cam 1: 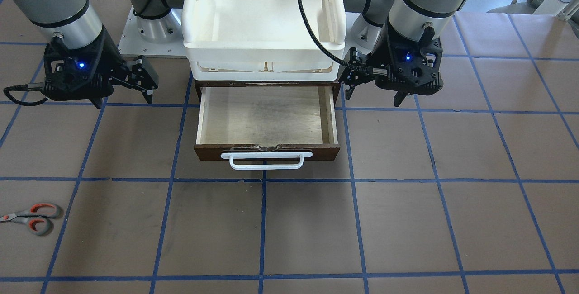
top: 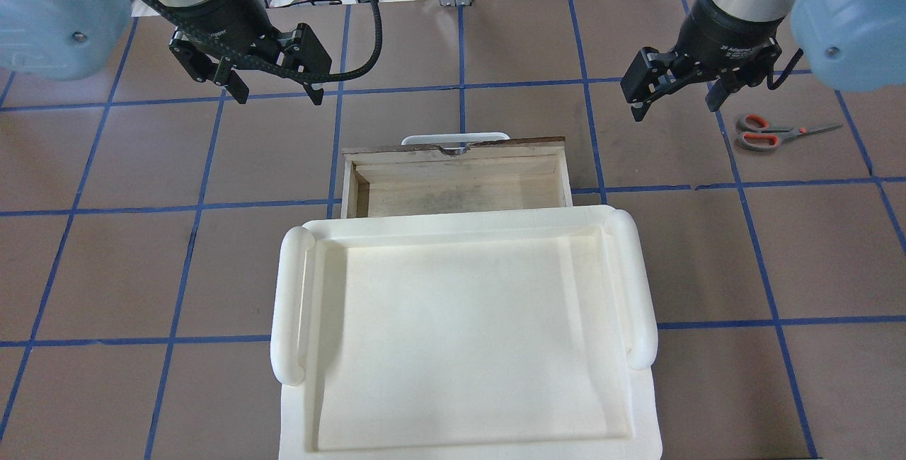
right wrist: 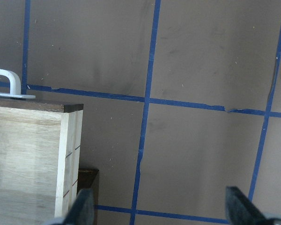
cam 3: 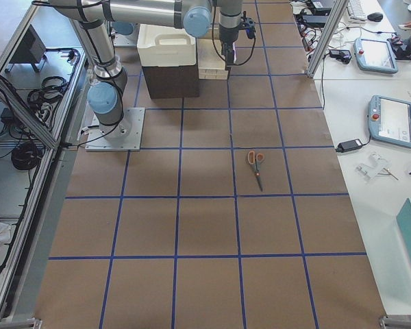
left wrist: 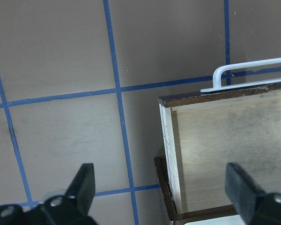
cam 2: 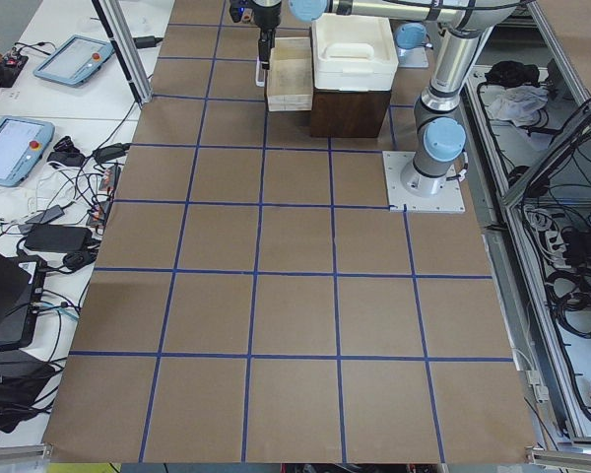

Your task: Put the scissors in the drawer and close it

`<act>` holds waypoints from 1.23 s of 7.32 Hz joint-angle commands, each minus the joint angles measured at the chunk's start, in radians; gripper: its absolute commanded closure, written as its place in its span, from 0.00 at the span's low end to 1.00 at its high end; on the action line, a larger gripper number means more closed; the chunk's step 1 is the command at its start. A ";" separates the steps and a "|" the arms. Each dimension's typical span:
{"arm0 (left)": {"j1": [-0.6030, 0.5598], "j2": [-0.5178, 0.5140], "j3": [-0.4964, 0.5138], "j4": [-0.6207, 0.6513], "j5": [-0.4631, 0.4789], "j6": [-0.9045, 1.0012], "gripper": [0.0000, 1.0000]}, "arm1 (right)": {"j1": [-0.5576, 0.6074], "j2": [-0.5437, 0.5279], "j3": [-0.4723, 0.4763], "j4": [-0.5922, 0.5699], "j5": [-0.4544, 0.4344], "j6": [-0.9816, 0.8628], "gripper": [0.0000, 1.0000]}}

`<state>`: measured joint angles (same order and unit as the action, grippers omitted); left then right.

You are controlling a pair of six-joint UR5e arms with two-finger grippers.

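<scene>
The scissors (top: 771, 133), with orange-and-grey handles, lie flat on the table on my right side, apart from the drawer; they also show in the front view (cam 1: 31, 217) and the right side view (cam 3: 255, 163). The drawer (top: 460, 184) is pulled open, its pale inside (cam 1: 267, 115) empty, its white bar handle (cam 1: 267, 160) at the front. My right gripper (top: 676, 107) hangs open and empty between drawer and scissors. My left gripper (top: 279, 95) is open and empty at the drawer's other side; its wrist view shows the drawer's corner (left wrist: 215, 140).
A white plastic tray (top: 290, 311) sits on top of the dark cabinet (cam 2: 347, 110) that holds the drawer. The table is brown with a blue tape grid. Operator tablets and cables lie on side tables (cam 3: 390, 120) beyond the table edge.
</scene>
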<state>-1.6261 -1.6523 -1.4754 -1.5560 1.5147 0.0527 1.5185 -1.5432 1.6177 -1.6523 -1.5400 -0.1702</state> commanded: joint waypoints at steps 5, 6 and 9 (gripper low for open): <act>0.000 -0.004 -0.002 0.011 -0.004 -0.005 0.00 | 0.003 0.000 -0.001 -0.037 -0.015 0.018 0.00; 0.000 -0.004 -0.002 0.011 -0.004 -0.007 0.00 | 0.003 0.002 0.001 -0.034 0.000 0.006 0.00; 0.000 -0.004 -0.002 0.011 -0.004 -0.004 0.00 | -0.007 0.008 -0.005 -0.035 -0.005 -0.079 0.00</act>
<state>-1.6260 -1.6557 -1.4772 -1.5447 1.5110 0.0485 1.5180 -1.5372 1.6161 -1.6872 -1.5429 -0.2007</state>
